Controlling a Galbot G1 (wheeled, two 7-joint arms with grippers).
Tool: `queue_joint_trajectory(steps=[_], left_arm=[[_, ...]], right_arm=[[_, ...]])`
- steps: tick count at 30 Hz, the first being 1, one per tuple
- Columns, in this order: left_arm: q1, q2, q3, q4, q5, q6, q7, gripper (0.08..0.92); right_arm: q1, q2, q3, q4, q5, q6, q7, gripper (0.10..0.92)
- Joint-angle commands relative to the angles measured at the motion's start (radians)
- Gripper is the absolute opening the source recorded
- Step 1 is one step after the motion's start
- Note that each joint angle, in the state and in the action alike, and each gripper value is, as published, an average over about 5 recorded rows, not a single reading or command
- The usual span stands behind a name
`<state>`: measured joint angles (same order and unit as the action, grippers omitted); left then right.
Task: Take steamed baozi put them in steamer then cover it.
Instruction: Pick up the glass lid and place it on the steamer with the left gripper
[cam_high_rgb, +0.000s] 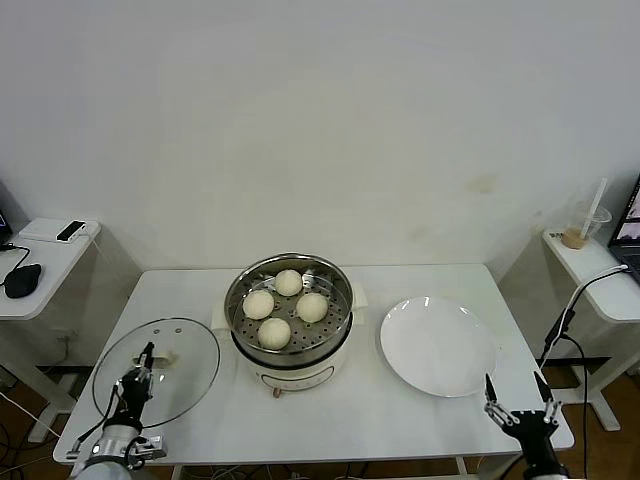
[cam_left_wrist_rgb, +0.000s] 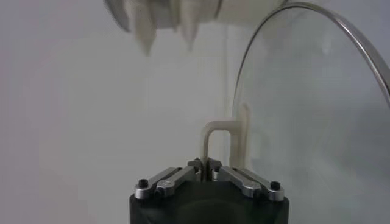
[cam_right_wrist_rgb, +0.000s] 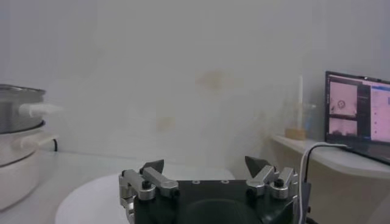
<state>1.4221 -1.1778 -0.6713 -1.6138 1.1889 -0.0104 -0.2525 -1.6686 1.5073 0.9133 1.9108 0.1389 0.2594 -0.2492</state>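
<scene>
While the four steamed baozi sat on the perforated tray inside the steamer, the left gripper was clamped on the cream handle of the cover. Steamer stood at table centre, steel pot on a white base with a small knob at its 6 o'clock side. Buns were arranged in a loose diamond, roughly 12, 3, 6 and 9 o'clock on the tray, close together; whether they touched could not be told.

Cover, a clear glass lid with metal rim, was at about 8 o'clock from the steamer, near the table's front left part and apart from the pot. Head view showed the left gripper over the lid's centre. Left wrist view showed its fingers pinched together on the handle's thin loop, with the glass disc standing on edge beside it, so the lid looked tilted relative to that camera; whether it was off the table could not be told.

Right gripper hung at the table's front right edge, about 4 o'clock from the steamer, jaws spread wide, holding nothing. White plate lay at the steamer's 3 o'clock, just beside it, with the right gripper near its 5 o'clock rim and not touching.

Side desks flanked the table: a mouse on the left one, a plastic cup with a straw on the right one.
</scene>
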Motion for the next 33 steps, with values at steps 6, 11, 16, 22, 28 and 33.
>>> queue_joint_trajectory(steps=[6,11,16,22,28,33], left_arm=[[0.077,0.023,-0.104,-0.319,0.015,0.196,0.204,0.131],[0.066,0.05,-0.131,-0.382,0.004,0.232,0.27,0.131],[0.062,0.081,-0.095,-0.451,-0.049,0.279,0.309,0.131],[0.023,0.128,0.018,-0.522,-0.089,0.325,0.347,0.131],[-0.071,0.185,0.179,-0.583,-0.202,0.401,0.405,0.131],[-0.172,0.202,0.332,-0.562,-0.207,0.454,0.421,0.131]], right_arm=[[-0.006,-0.017,-0.021,0.011,-0.015,0.003,-0.005,0.823],[-0.01,-0.015,-0.03,0.012,-0.031,0.007,-0.008,0.823],[-0.009,-0.01,-0.035,0.012,-0.05,0.013,-0.009,0.823],[-0.011,0.008,-0.051,0.016,-0.102,0.024,-0.005,0.823],[-0.02,0.032,-0.052,0.036,-0.166,0.037,-0.007,0.823],[-0.01,0.05,-0.05,0.04,-0.21,0.038,0.0,0.823]])
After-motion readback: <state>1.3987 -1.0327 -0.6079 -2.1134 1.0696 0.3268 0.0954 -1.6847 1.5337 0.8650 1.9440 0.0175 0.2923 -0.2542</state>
